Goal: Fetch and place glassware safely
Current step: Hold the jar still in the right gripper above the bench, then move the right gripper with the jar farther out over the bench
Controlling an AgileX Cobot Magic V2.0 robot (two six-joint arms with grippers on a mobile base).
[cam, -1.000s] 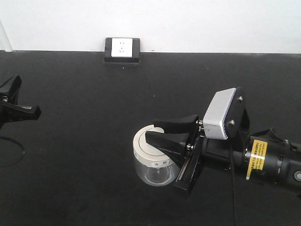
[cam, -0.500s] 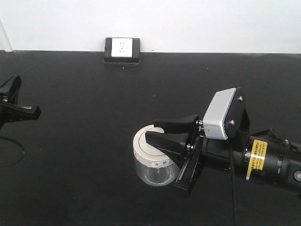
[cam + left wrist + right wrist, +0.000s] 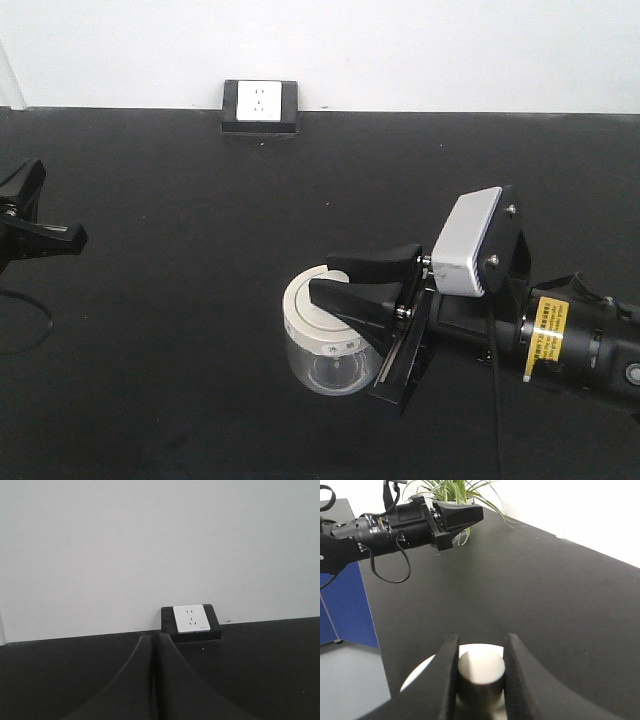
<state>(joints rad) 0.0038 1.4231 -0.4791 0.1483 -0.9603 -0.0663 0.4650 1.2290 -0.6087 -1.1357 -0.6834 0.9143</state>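
Nothing moved since a second ago: your right gripper (image 3: 325,278) jaws clamp the jar (image 3: 322,365) by its knob, left gripper (image 3: 152,680) jaws together.

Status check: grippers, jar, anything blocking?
Right gripper shut on lid knob. Left gripper shut, off to the side. Glass jar upright, lid on. Only a socket box, back by the wall.

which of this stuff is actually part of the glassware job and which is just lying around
Part of the job: glass jar, its cream lid, right end effector clamped on the lid's knob.

Just there: wall socket, plant, left end effector, shut and holding nothing.
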